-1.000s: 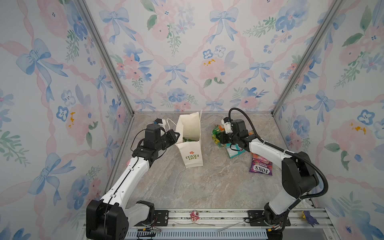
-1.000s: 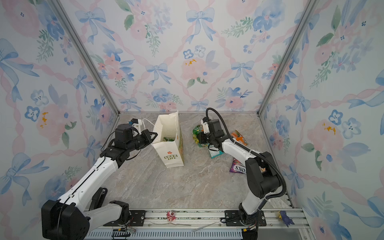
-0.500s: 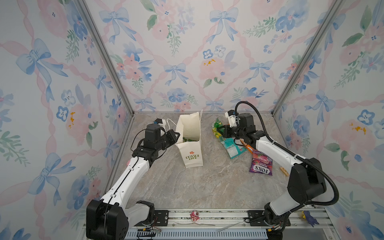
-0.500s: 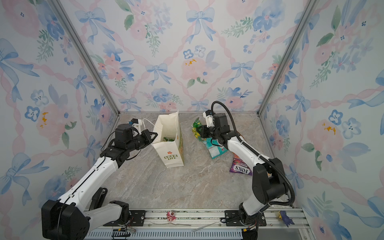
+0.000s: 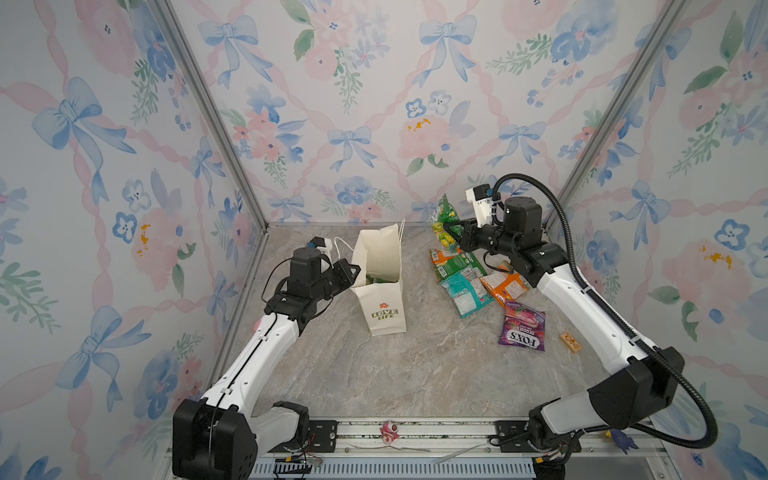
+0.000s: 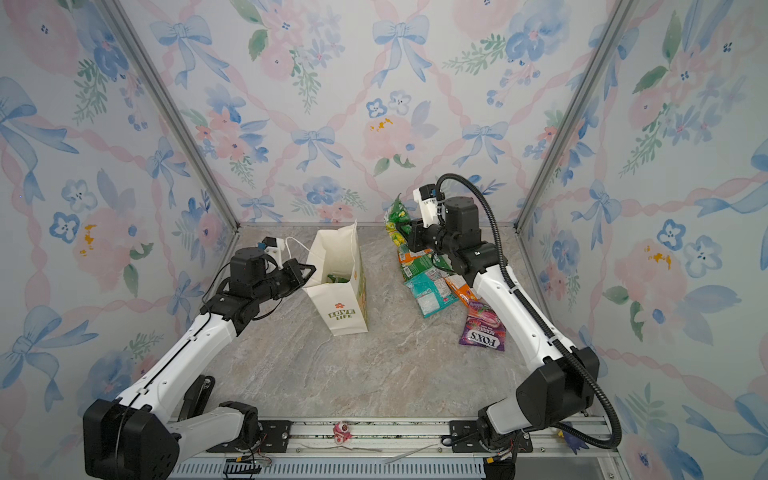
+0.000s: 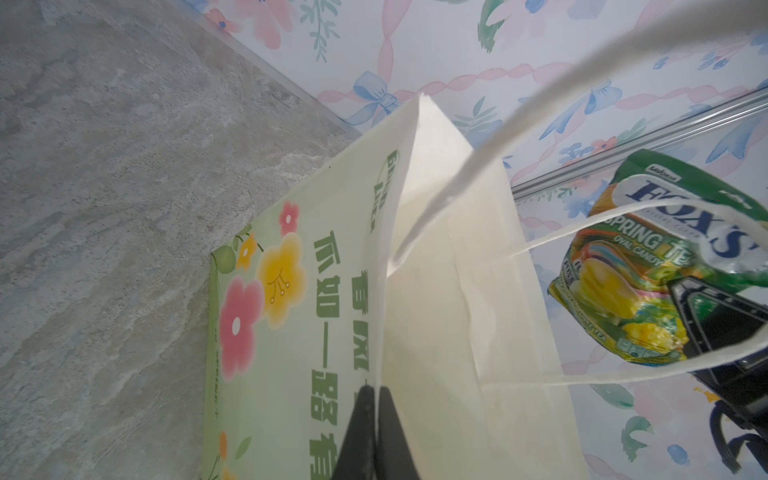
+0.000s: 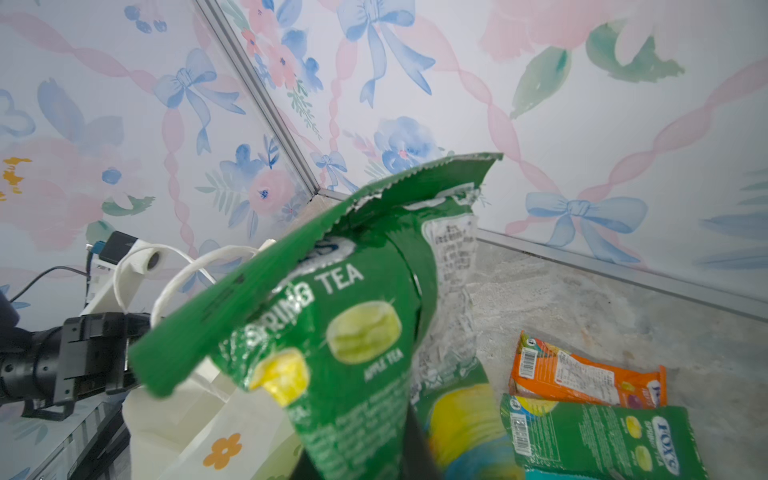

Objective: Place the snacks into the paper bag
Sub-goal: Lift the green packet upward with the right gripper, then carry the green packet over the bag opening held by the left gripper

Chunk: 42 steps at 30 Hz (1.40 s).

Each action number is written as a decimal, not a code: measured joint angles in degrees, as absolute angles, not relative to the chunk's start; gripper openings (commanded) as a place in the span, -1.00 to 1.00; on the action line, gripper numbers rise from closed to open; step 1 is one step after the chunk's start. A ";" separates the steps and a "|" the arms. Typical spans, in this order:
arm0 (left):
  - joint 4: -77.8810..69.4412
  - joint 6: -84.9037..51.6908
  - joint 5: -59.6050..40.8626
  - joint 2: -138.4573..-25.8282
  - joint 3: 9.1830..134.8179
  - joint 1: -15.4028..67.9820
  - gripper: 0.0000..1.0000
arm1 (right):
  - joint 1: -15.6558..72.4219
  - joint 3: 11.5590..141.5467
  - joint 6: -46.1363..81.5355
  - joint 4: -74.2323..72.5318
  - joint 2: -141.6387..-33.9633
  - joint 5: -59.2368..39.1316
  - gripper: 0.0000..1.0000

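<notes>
Light was bright, even and diffuse in both top views, seemingly from overhead. The table (image 5: 415, 374) showed no hot spots. Only faint, soft shadow hugged the base of the paper bag (image 5: 384, 307), around 6 o'clock of it. Both top views were sharp. Wide-angle splay pushed the walls outward, and the post (image 5: 212, 112) at 11 o'clock ran steeply slanted. In the left wrist view the cord handle (image 7: 519, 118) was a thick out-of-focus smear; the bag print was fairly crisp. In the right wrist view the green packet (image 8: 332, 332) sat very close, soft-focused, with shiny highlights on its foil. The wallpaper (image 8: 582, 104) behind looked pale and slightly blurred.
</notes>
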<state>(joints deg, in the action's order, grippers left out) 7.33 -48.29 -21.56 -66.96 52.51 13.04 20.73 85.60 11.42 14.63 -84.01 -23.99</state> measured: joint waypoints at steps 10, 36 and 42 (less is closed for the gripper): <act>7.33 -48.29 -21.56 -66.94 52.51 13.08 -1.00 | 24.86 91.79 6.83 16.60 -79.81 -24.88 -1.00; 6.87 -48.29 -21.56 -67.40 52.77 14.37 -1.00 | 42.33 120.25 -12.78 31.27 -99.24 -33.36 -1.00; 6.26 -48.29 -21.78 -67.90 52.90 14.61 -1.00 | 42.39 131.98 -19.55 44.10 -107.74 -34.87 -1.00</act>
